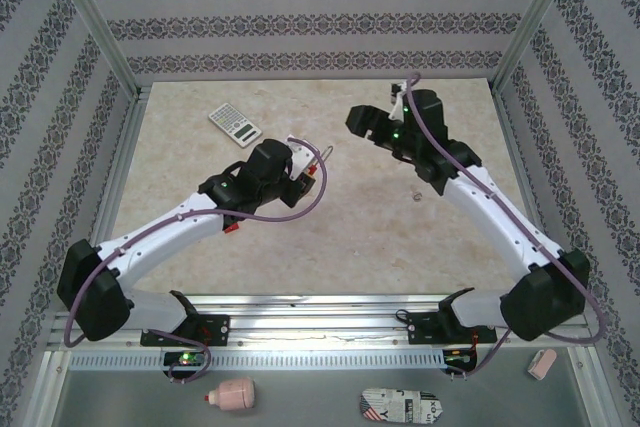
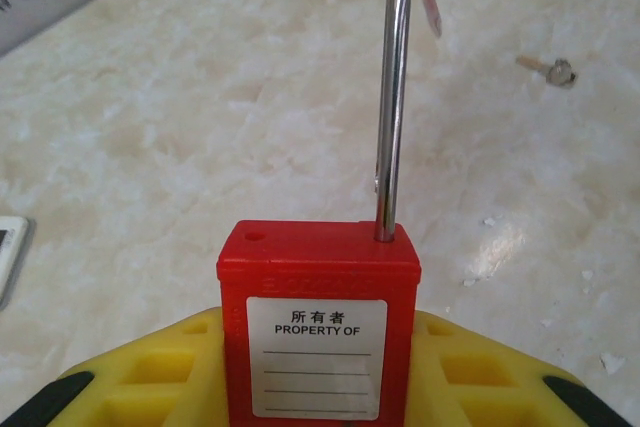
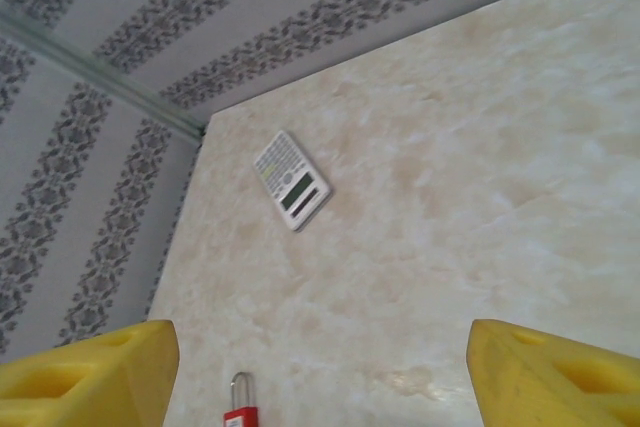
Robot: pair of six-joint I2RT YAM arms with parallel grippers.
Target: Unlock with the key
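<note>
In the left wrist view a red padlock (image 2: 318, 267) with a white "PROPERTY OF" label stands upright between the yellow fingers (image 2: 470, 377). My left gripper (image 2: 318, 367) is shut on its body. Its steel shackle (image 2: 392, 97) rises straight up, and one hole in the lock's top is free. The small silvery key (image 2: 553, 69) lies on the table far to the right, apart from both grippers; from above the key (image 1: 418, 194) is beside the right forearm. My right gripper (image 1: 362, 122) hovers open with nothing between its fingers (image 3: 90, 367). A red padlock top (image 3: 237, 409) shows at that view's bottom edge.
A white calculator (image 1: 234, 125) lies at the back left of the marble table (image 1: 330, 237). A small red piece (image 1: 228, 230) sits under the left arm. Metal frame posts and patterned walls ring the table. A pink bottle (image 1: 232, 397) and a patterned case (image 1: 400, 407) lie below the front rail.
</note>
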